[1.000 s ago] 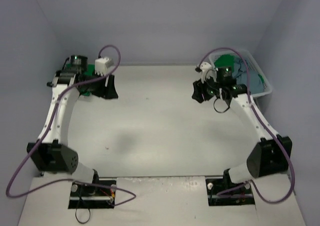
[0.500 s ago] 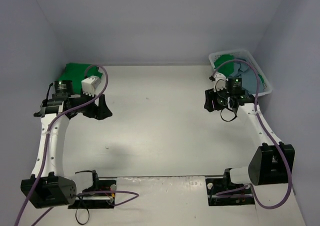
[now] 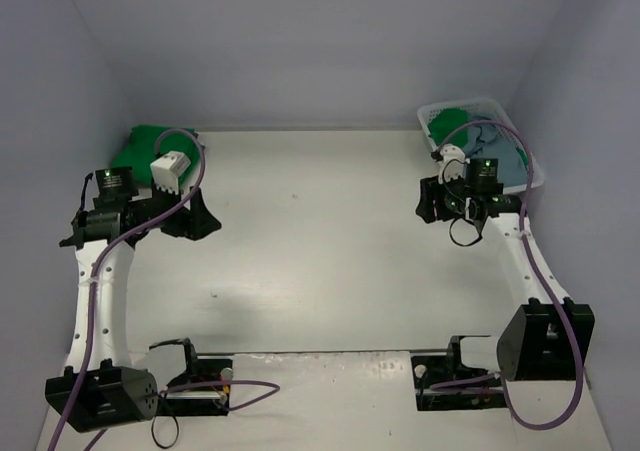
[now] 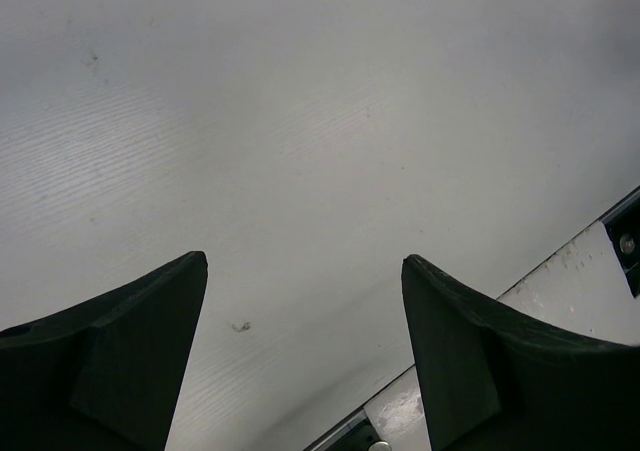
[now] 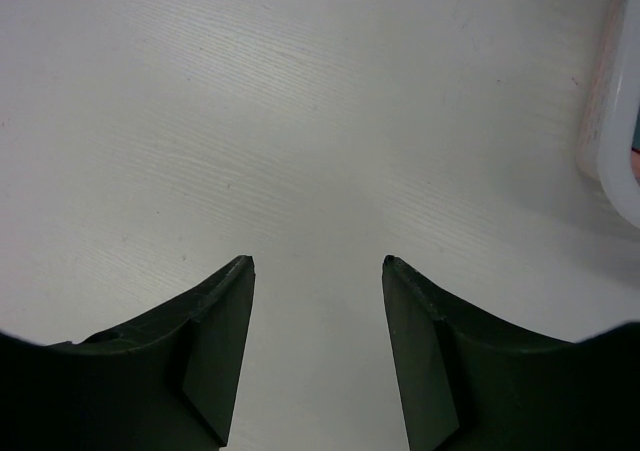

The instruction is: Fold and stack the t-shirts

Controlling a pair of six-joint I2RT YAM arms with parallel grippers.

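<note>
Centrally, broad bare table (image 3: 320, 241) between left gripper (image 4: 304, 259) and right gripper (image 5: 318, 261), both spread, empty. Green t-shirt (image 3: 140, 146) flat at far-left corner; more t-shirts (image 3: 447, 123) inside white basket (image 3: 470, 101), far-right edge.

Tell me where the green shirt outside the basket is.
In the top view, the green shirt lies in the far left corner of the table, beyond the left arm.

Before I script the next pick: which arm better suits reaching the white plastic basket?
Right, likely: the right end effector hovers open beside the white plastic basket of t-shirts; the left end effector is opposite, near the green cloth shirt.
</note>
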